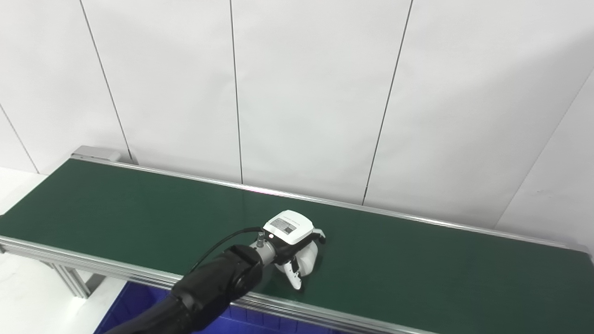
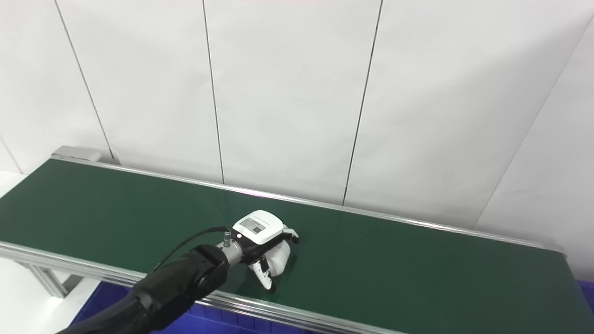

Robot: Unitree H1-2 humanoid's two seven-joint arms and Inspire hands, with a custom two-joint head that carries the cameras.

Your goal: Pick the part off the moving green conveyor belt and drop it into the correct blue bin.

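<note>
My left hand [image 1: 297, 246] reaches in from the bottom left and rests low on the green conveyor belt [image 1: 139, 208], near its front edge. Its white back faces up and its fingers [image 1: 319, 237] curl down toward the belt. A white rounded shape [image 1: 308, 260] sits under the curled fingers; I cannot tell whether it is the part or the hand's own palm. No other part shows on the belt. The hand also shows in the right eye view [image 2: 267, 250]. My right hand is out of view.
A blue bin [image 1: 134, 306] sits below the belt's front rail at the bottom left. Another blue bin's corner [image 2: 585, 290] shows past the belt's right end. A white panelled wall stands behind the belt. The belt has silver side rails [image 1: 93, 260].
</note>
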